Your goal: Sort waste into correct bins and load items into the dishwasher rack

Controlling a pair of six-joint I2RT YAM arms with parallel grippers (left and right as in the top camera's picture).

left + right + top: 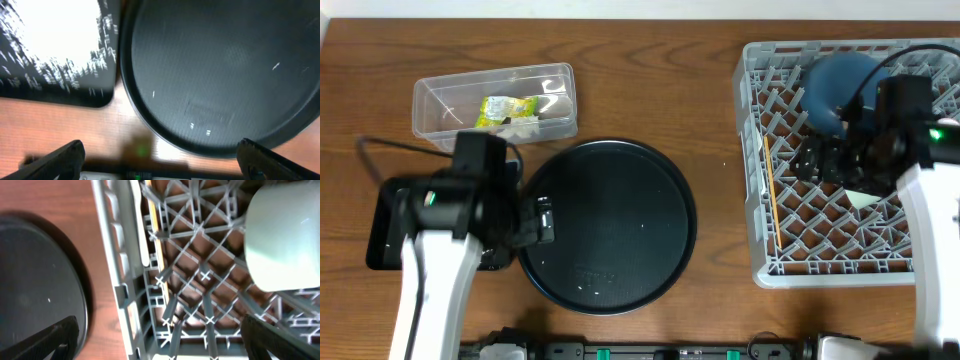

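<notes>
The grey dishwasher rack [760, 150] fills the right side. A wide blue bowl [840, 80] sits in its far part. My right gripper [817, 160] hovers over the rack's middle, open and empty [165, 342]. In the right wrist view a mint-green cup [280, 235] rests on the lattice, with a slim white utensil [137, 225] and a wooden chopstick [152, 227] along the rack's left wall [112, 255]. The yellow-green wrapper [508, 108] lies in the clear tub [440, 95]. White rice [55, 45] covers the black rectangular tray [75, 97]. My left gripper [532, 224] is open and empty [160, 160].
A large round black tray [610, 225] lies between the arms, almost bare [225, 60]. My left arm covers most of the black rectangular tray [378, 240] from overhead. Bare wood shows between the round tray and the rack [55, 200].
</notes>
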